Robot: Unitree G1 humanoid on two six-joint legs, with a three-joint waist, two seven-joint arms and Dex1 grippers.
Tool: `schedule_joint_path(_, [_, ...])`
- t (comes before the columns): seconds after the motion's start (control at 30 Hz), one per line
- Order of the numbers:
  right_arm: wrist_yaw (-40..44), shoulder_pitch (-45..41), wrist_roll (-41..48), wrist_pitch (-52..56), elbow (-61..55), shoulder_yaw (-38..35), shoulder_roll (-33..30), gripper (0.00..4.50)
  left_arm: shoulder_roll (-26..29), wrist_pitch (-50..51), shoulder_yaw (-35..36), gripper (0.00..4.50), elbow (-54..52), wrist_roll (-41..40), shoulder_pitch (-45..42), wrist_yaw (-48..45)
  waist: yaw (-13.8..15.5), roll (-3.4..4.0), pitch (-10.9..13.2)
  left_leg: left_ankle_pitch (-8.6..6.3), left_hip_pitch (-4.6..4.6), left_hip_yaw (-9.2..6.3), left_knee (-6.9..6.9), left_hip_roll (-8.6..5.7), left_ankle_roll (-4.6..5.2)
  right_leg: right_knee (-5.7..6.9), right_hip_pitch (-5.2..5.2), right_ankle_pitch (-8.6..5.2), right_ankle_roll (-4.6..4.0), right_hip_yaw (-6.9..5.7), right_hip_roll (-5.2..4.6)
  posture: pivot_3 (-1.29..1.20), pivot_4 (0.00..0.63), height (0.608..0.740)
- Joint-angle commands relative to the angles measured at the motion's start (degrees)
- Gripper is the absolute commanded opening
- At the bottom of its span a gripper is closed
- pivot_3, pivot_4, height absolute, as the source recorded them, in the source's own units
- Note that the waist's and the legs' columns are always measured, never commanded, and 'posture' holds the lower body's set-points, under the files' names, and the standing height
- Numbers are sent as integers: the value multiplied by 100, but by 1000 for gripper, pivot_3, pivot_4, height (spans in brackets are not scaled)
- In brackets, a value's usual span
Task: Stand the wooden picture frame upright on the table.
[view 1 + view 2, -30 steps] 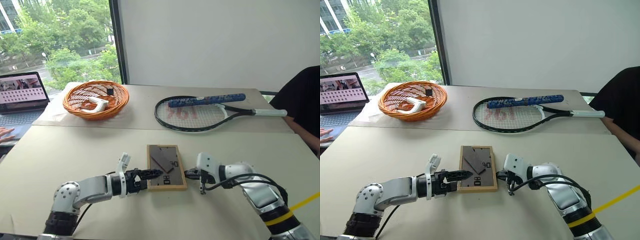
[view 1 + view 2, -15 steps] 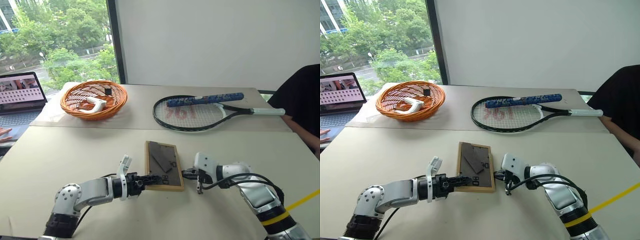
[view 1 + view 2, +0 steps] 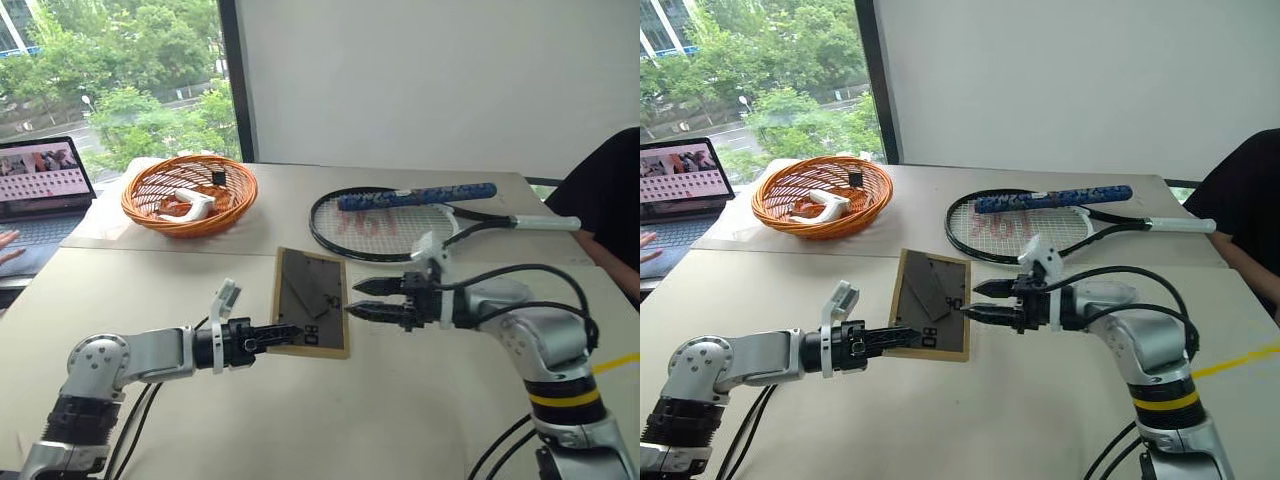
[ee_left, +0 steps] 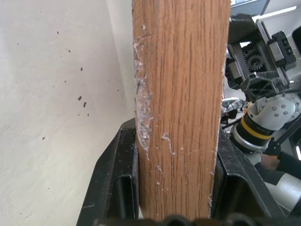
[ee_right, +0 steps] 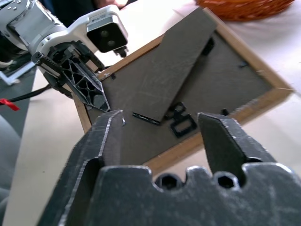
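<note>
A small rectangular light-wood picture frame (image 3: 311, 302), its dark grey back and folded stand flap facing the camera (black markings near the lower edge), tilts up off the wide beige table (image 3: 150, 290) near its middle. The left gripper (image 3: 281, 332) is clamped on the frame's lower left wooden edge, a black finger (image 4: 115, 183) pressed to each side of the scuffed wood. The right gripper (image 3: 361, 297), jaws parted and empty, hovers just beside the frame's right edge.
</note>
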Motion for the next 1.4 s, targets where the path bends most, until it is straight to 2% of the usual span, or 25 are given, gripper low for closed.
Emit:
schedule_joint_path(0.03, [-61,-355,-265,-201,363,407,160,4153,23,96,-88,1166,-205,82,-287,-367,11,0,0,1,-14,0,0,0,0,2,-16,1,0,-1,1,0,150,692])
schedule_joint_path(0.17, [121,-544,-324,-390,695,659,306,4153,12,99,-175,1166,-222,99,-350,-431,68,0,1,4,-33,-1,1,0,-3,6,-34,3,0,-2,1,0,150,692])
schedule_joint_path(0.3, [478,-451,-209,-761,369,836,433,4153,-38,40,-237,1166,130,-188,-418,-256,104,1,1,3,-35,-1,-3,0,-2,6,-37,3,-1,-4,1,0,150,692])
schedule_joint_path(0.43, [537,-224,-371,-1684,87,653,469,4153,2,32,-263,1166,485,-542,-451,-143,117,1,1,3,-38,-1,0,1,-2,6,-38,3,0,-5,1,0,150,692])
schedule_joint_path(0.6, [381,159,-718,-2430,-191,328,93,4153,94,353,-164,1166,694,-594,-389,-499,129,1,1,3,-39,-1,0,1,-3,6,-36,3,0,-8,0,0,150,692])
schedule_joint_path(0.73, [120,307,-1308,-3258,226,40,-280,4153,288,611,-184,1166,699,-594,-365,-844,115,1,1,4,-37,-1,1,1,-4,7,-38,4,-1,-8,1,0,150,692])
schedule_joint_path(0.87, [23,344,-1492,-3872,677,-400,-583,4153,572,850,-147,1166,828,-594,-409,-1268,121,1,1,5,-37,-1,2,1,-6,7,-38,4,-1,-7,0,0,150,692])
schedule_joint_path(0.97, [-128,469,-2290,-5028,1115,-226,-828,4153,714,1057,-237,1166,1009,-594,-520,-1604,121,1,1,5,-37,-1,1,1,-5,7,-38,4,-1,-7,0,0,150,692])
schedule_joint_path(1.03, [-542,537,-3116,-6244,1514,40,-882,4153,739,1161,-311,1166,1142,-594,-619,-1783,120,1,1,5,-37,-1,0,1,-5,7,-38,4,-1,-8,0,0,150,692])
schedule_joint_path(1.17, [-1965,487,-4608,-8187,2055,339,-623,4153,718,1306,-481,1166,1363,-594,-806,-1989,93,2,2,5,-37,-1,2,1,-5,8,-42,4,-1,-7,1,0,150,692])
schedule_joint_path(1.27, [-2938,440,-5554,-8936,2165,525,-395,4153,688,1355,-609,1166,1460,-594,-911,-2080,98,4,2,5,-37,-2,1,0,-5,12,-42,4,-1,-7,1,0,150,692])
schedule_joint_path(1.4, [-3706,388,-6118,-9334,2239,563,-221,4153,688,1384,-726,1166,1553,-594,-999,-2109,118,4,3,6,-37,-2,5,0,-6,19,-40,4,-1,-7,1,0,150,692])
